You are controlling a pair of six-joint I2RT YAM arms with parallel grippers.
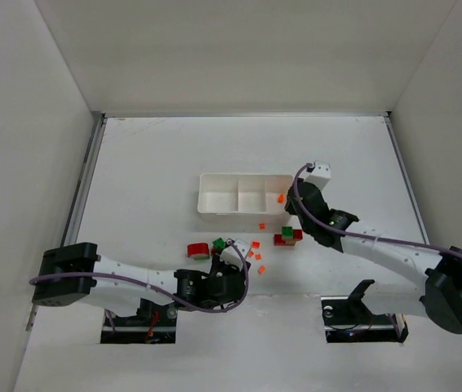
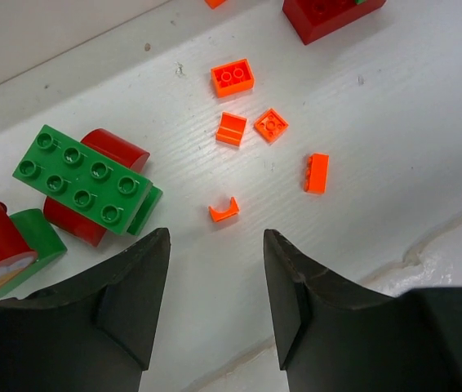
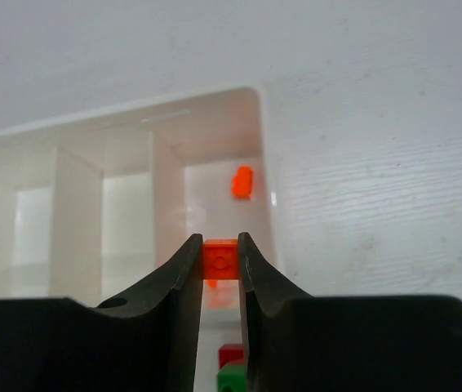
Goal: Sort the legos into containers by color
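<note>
The white tray (image 1: 219, 198) has three compartments; its right one holds one orange piece (image 1: 281, 198), also seen in the right wrist view (image 3: 242, 182). My right gripper (image 3: 220, 260) is shut on a tiny orange lego (image 3: 220, 258) above the tray's right compartment (image 3: 223, 175); in the top view it is at the tray's right end (image 1: 294, 206). My left gripper (image 2: 215, 261) is open and empty just short of several orange pieces (image 2: 232, 77), with a green brick (image 2: 84, 178) on red bricks (image 2: 113, 151) to its left. It shows in the top view (image 1: 229, 260).
A red and green stack (image 1: 287, 236) lies right of the orange pieces (image 1: 256, 255). A red brick (image 1: 197, 251) and green brick (image 1: 219, 245) lie by my left gripper. White walls enclose the table on three sides.
</note>
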